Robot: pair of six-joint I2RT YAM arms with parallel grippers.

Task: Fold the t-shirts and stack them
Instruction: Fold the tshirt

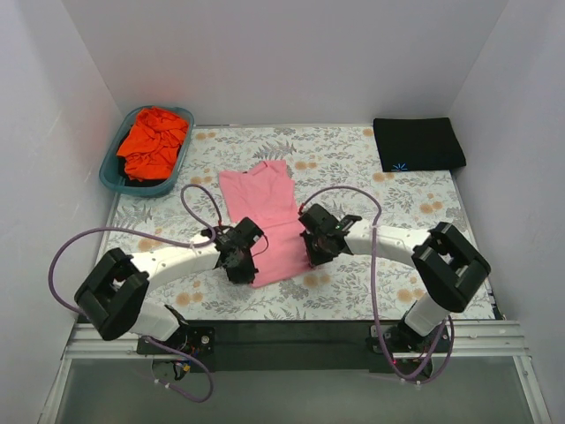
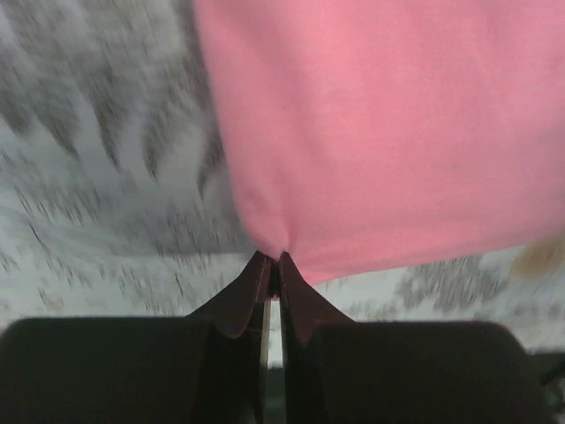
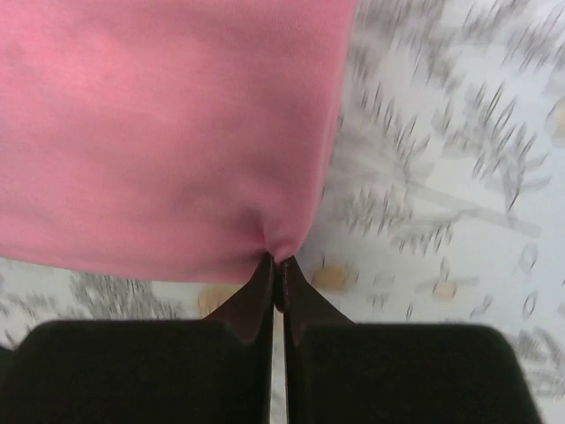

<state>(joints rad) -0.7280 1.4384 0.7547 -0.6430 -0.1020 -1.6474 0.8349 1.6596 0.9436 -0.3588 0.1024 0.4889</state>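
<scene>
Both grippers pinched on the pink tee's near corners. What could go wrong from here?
1. The left gripper and right gripper each pinch only the corner tip of the pink t-shirt; either could slip when lifted.
2. The shirt lies skewed on the table, so the fold may land crooked.

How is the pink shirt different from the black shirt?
The pink shirt lies mid-table as a long strip; the black shirt sits at the far right corner, folded into a neat rectangle. The left gripper and right gripper each pinch a near corner of the pink shirt; nothing touches the black shirt. The black shirt shows a small blue logo; the pink shirt looks plain. Both rest on the table.
</scene>
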